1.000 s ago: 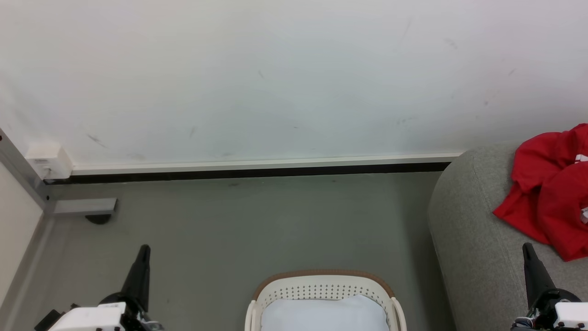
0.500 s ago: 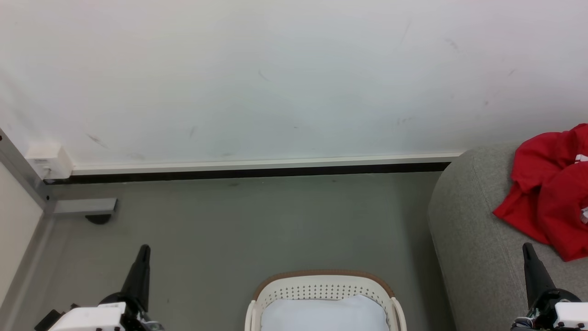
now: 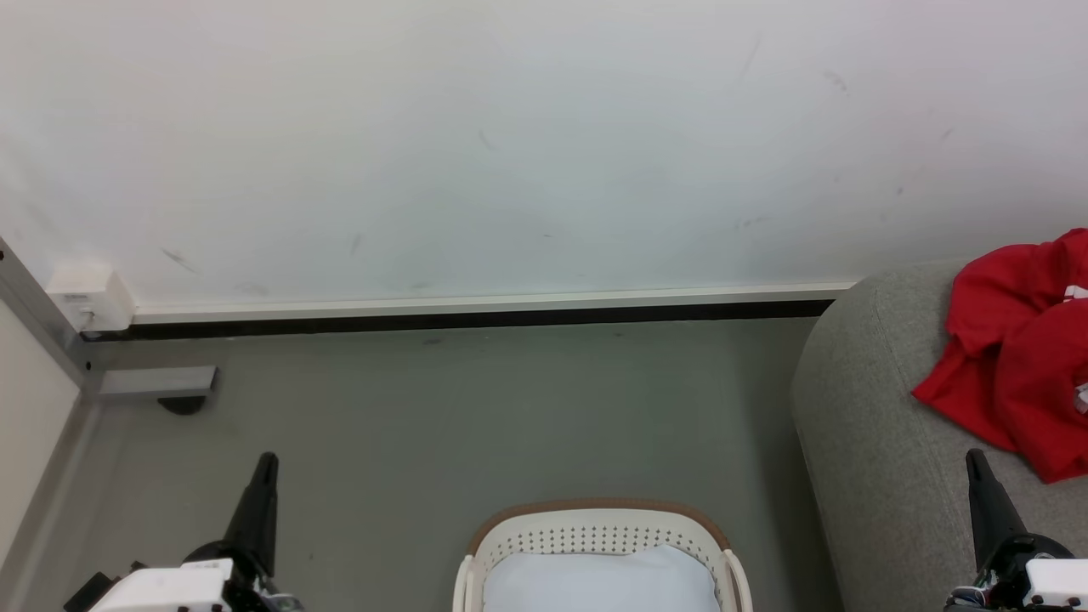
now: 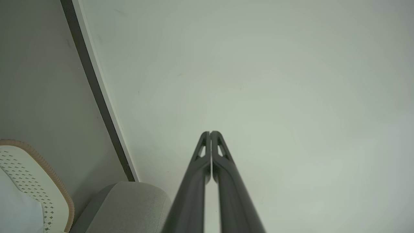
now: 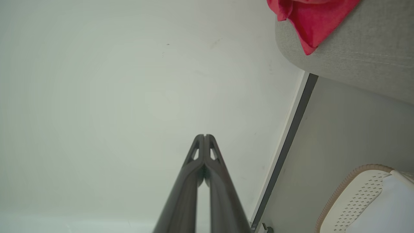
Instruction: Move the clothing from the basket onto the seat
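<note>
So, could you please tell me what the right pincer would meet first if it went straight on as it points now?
Probably the white wall: the shut right pincer aims at it, with the seat off to one side. Depth is unclear.

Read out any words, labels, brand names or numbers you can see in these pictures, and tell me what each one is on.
No text can be read in any view.
On the small white box on the wall: a faint mark, too small to read.
On the red clothing lying on the seat: white patches at the picture's edge, cut off and unreadable.
On the basket: no label visible.
</note>
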You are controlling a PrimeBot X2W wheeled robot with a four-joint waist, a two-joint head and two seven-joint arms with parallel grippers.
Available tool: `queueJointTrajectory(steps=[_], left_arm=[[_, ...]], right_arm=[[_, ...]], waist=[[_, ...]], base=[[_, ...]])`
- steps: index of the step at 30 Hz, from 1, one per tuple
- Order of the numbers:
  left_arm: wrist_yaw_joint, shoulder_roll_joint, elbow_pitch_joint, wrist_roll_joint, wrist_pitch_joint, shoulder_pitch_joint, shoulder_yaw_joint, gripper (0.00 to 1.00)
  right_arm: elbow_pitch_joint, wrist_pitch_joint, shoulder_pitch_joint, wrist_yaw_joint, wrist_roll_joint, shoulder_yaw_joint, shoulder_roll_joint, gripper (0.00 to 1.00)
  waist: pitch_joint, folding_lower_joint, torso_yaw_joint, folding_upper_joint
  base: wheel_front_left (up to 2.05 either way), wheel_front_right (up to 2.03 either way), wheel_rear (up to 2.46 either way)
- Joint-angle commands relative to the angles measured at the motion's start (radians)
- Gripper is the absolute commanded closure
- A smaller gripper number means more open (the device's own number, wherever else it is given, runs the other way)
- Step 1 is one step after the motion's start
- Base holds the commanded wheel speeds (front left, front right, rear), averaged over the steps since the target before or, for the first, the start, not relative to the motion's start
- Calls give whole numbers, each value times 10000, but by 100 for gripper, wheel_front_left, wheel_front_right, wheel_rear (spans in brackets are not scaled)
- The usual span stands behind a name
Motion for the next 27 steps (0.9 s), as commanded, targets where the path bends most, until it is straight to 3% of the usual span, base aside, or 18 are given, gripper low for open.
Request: queueJointTrajectory(steps=[1, 27], left_arm=[[-48, 77, 13, -136, 50, -74, 30, 100], [-48, 76, 13, -137, 49, -73, 29, 100]], right_arm=[[16, 33, -125, -21, -64, -50, -25, 100], [19, 68, -128, -20, -81, -86, 3, 100]], waist=[[0, 0, 0, 0], [0, 0, 0, 0]], base=[[0, 0, 0], [0, 0, 0]])
